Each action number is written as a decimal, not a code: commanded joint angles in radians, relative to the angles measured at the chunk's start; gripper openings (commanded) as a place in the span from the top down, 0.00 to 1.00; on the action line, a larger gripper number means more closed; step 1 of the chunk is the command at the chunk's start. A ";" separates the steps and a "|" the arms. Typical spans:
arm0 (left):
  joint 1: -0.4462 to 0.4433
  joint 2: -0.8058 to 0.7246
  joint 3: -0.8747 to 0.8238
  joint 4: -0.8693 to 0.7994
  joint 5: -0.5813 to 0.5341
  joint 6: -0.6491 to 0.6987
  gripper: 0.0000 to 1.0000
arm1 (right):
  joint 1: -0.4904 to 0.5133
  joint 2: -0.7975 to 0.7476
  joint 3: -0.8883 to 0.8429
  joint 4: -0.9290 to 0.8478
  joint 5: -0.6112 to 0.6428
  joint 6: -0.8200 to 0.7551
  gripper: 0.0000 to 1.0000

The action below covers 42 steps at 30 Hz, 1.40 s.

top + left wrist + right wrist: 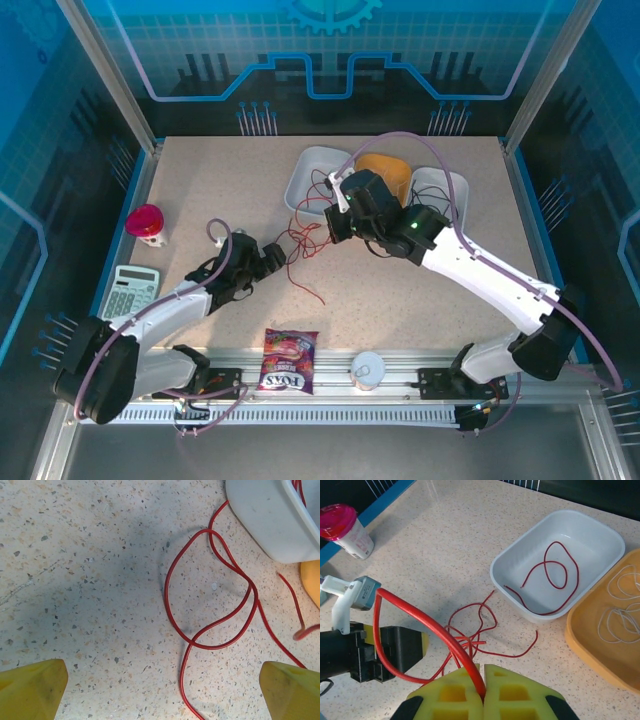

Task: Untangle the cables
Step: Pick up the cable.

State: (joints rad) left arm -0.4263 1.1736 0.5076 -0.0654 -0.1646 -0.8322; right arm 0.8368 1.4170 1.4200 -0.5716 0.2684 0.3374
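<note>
Free to pass over the tabletop's [220,170] far-left corner. Blocked by trays [300,165] at the far edge, cup [147,222] and calculator [132,291] at the left edge, cables [465,641] mid-tabletop.

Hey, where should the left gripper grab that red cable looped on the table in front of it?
Pinch the red cable on the single strand just below the loop's crossing, coming straight down. It lies flat there, one strand alone, clear of the white tray, between the fingers of the open left gripper.
</note>
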 commanded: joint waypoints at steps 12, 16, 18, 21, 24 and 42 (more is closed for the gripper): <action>0.009 -0.060 -0.018 -0.014 -0.028 0.023 0.01 | -0.044 0.196 -0.057 -0.001 -0.185 0.252 1.00; 0.014 -0.063 -0.022 -0.028 -0.037 0.008 0.01 | -0.044 0.253 -0.060 0.026 -0.239 0.279 1.00; 0.016 -0.063 -0.022 -0.037 -0.042 -0.002 0.01 | -0.042 0.270 -0.055 0.031 -0.256 0.287 1.00; 0.019 -0.063 -0.023 -0.048 -0.046 -0.007 0.01 | -0.033 0.271 -0.049 0.062 -0.283 0.283 1.00; 0.021 -0.064 -0.022 -0.049 -0.045 -0.007 0.01 | -0.029 0.251 -0.047 0.104 -0.316 0.274 1.00; 0.028 -0.277 -0.040 -0.176 -0.227 -0.032 0.01 | -0.067 0.140 0.036 0.115 -0.357 0.186 1.00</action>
State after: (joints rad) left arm -0.4084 0.9428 0.4744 -0.1677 -0.2989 -0.8631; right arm 0.7921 1.5944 1.3979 -0.4198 -0.1120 0.5621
